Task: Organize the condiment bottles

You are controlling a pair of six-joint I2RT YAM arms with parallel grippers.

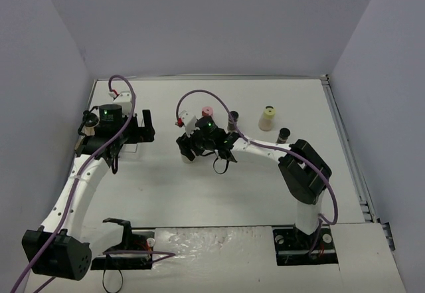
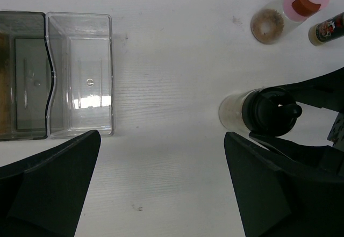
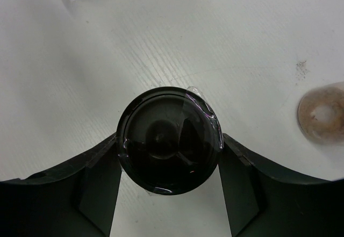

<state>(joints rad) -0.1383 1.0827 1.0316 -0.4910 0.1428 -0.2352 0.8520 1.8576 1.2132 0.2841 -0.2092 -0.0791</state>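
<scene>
My right gripper [image 3: 169,191] is shut on a black-capped jar [image 3: 169,140], one finger pressed on each side of its cap; the jar stands on the table. The same jar [image 2: 263,110] shows in the left wrist view with pale contents. My left gripper [image 2: 161,162] is open and empty, hovering over bare table between the jar and the clear tray [image 2: 80,124]. In the top view the left gripper [image 1: 147,125] is left of the right gripper [image 1: 190,148]. A pink-capped jar [image 1: 206,113], two black-capped jars [image 1: 233,119] [image 1: 284,135] and a pale-yellow-capped jar [image 1: 267,117] stand behind.
The tray's clear compartment has a darker compartment [image 2: 21,129] on its left. The pink-capped jar [image 2: 301,0] and a labelled jar [image 2: 328,27] are beyond the held jar. A jar with tan contents [image 3: 322,116] is right of my right gripper. Walls enclose the table.
</scene>
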